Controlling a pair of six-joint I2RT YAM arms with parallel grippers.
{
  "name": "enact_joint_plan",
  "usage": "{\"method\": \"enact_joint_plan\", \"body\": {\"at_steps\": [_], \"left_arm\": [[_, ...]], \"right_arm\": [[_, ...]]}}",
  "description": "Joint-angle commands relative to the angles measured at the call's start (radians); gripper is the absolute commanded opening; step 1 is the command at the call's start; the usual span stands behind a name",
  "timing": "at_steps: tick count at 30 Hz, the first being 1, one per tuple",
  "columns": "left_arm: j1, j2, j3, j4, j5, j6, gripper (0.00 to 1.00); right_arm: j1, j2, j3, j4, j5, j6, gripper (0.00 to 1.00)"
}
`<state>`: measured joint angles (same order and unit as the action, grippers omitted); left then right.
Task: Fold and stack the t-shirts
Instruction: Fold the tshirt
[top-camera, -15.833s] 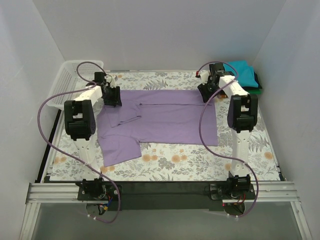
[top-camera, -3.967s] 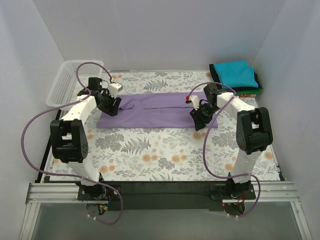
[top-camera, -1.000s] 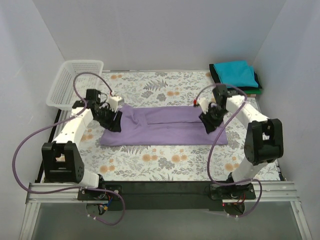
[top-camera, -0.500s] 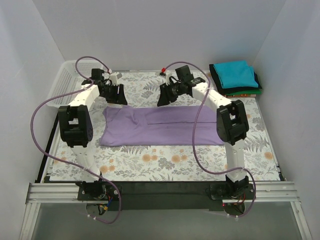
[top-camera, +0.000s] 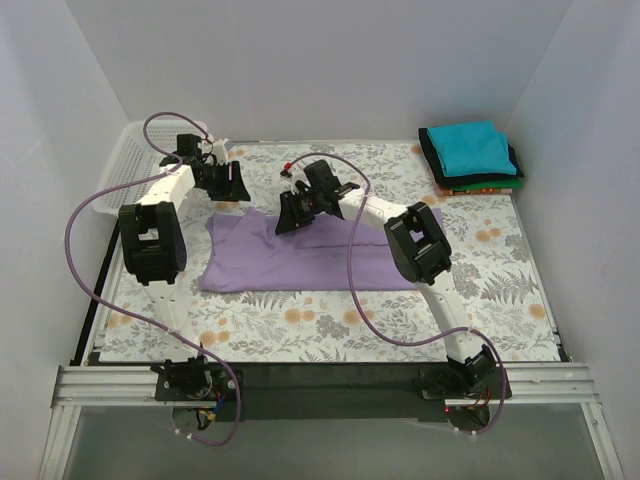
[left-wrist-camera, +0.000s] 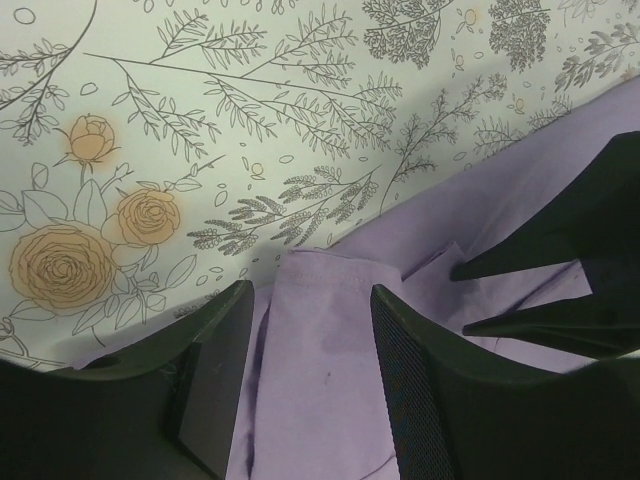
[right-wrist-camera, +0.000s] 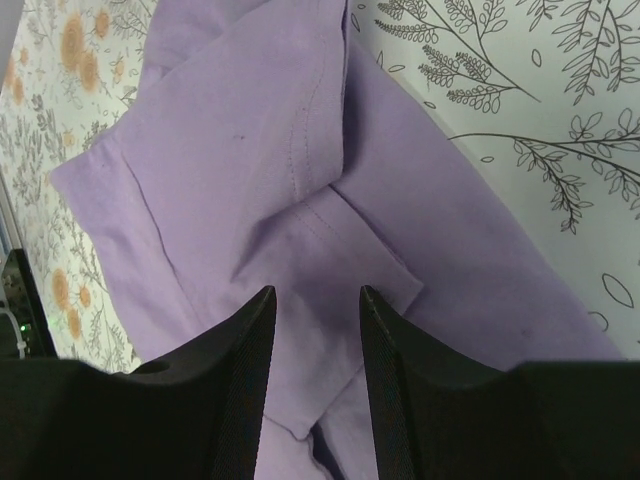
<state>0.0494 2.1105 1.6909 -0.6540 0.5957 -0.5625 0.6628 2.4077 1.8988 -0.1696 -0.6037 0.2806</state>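
The lavender t-shirt lies folded into a long flat strip across the middle of the table. My left gripper hovers at its far left corner, jaws apart over a folded sleeve edge. My right arm reaches across to the left, and the right gripper stands open over the strip's far edge. In the right wrist view its fingers straddle a sleeve fold without pinching it. Other folded t-shirts sit stacked at the far right: teal on top, black and green under it.
A white mesh basket stands at the far left corner, just behind my left arm. The floral table cloth covers the table. White walls close in the back and both sides. My right arm's fingers show dark in the left wrist view.
My right arm swung from the shirt's right end across to its far edge near the left. The left gripper rose a little over the far left corner. The shirt's near left flap was folded in.
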Motion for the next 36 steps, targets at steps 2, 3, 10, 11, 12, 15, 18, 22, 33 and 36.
{"method": "enact_joint_plan", "body": {"at_steps": [2, 3, 10, 11, 12, 15, 18, 22, 33, 36], "left_arm": [[-0.003, -0.015, 0.016, -0.004, 0.044, -0.001, 0.49], [-0.003, -0.014, 0.016, 0.001, 0.046, -0.004, 0.49], [-0.003, -0.009, 0.004, 0.016, 0.049, -0.007, 0.49], [-0.003, -0.006, 0.003, 0.017, 0.05, -0.007, 0.49], [-0.005, -0.004, 0.003, 0.017, 0.052, -0.01, 0.49], [-0.003, 0.0, 0.004, 0.02, 0.049, -0.011, 0.49], [-0.003, -0.001, 0.004, 0.024, 0.044, -0.013, 0.49], [-0.003, -0.006, -0.002, 0.022, 0.044, -0.016, 0.49], [-0.003, -0.009, 0.004, 0.022, 0.05, -0.019, 0.5], [-0.005, -0.003, 0.001, 0.019, 0.052, -0.014, 0.5]], "right_arm": [[0.001, 0.004, 0.049, 0.068, 0.056, 0.031, 0.46], [0.003, 0.004, 0.049, 0.07, 0.059, 0.031, 0.46], [0.006, -0.022, 0.013, 0.079, 0.07, 0.016, 0.46], [0.004, -0.027, 0.01, 0.076, 0.077, 0.009, 0.46], [0.004, -0.03, 0.002, 0.078, 0.087, 0.002, 0.46], [0.004, -0.042, -0.024, 0.078, 0.094, -0.011, 0.45], [0.003, -0.047, -0.04, 0.078, 0.104, -0.008, 0.45], [0.001, -0.067, -0.055, 0.081, 0.139, -0.006, 0.45], [0.0, -0.114, -0.107, 0.096, 0.19, -0.021, 0.45], [0.001, -0.082, -0.093, 0.101, 0.142, -0.004, 0.42]]}}
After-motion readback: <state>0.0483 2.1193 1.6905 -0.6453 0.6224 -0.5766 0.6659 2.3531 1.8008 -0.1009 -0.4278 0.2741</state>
